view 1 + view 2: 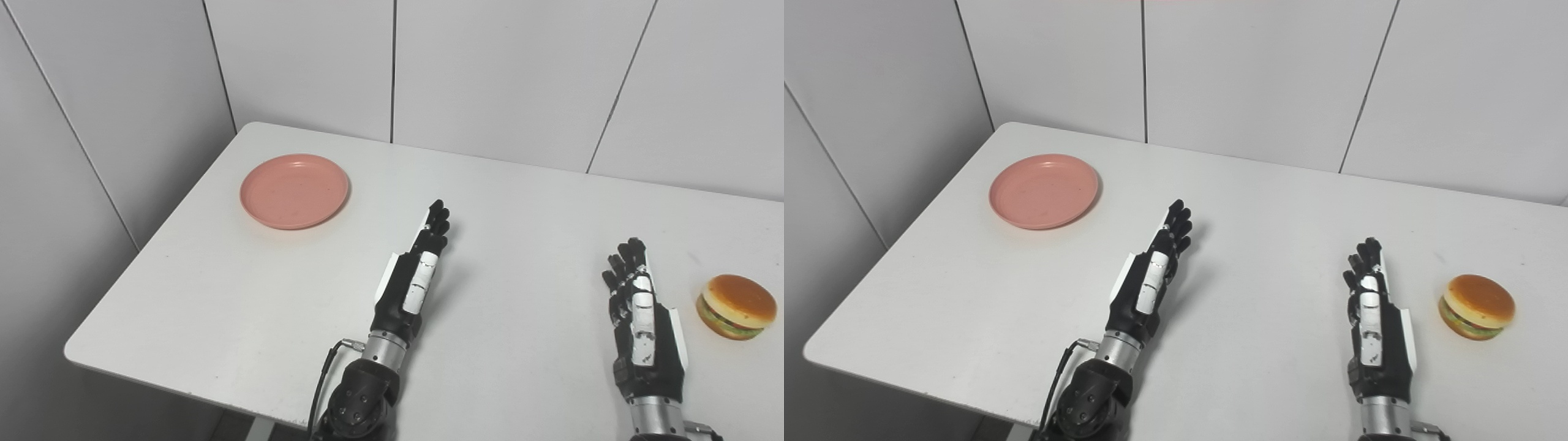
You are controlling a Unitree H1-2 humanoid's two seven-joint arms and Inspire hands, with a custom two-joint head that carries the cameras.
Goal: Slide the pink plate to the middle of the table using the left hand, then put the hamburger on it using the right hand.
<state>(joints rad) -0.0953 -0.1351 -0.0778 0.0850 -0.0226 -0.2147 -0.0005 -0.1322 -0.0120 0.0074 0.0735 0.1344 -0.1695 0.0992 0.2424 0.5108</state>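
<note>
1. Nothing looks done yet: the round, shallow pink plastic plate point(294, 191) sits near the far left corner of the smooth white tabletop point(520, 214), well short of its middle.
2. The glossy toy hamburger point(735, 306), tan bun over green and dark layers, rests toward the tabletop's right edge.
3. The black-and-white left hand point(417, 269) and right hand point(640, 306) hover over the tabletop, fingers extended, grasping nothing.

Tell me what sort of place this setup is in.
Probably a robot test cell or lab corner, not a real kitchen: a bare white table pushed against plain grey panel walls, holding only a pink plate and what looks like a toy hamburger.
</note>
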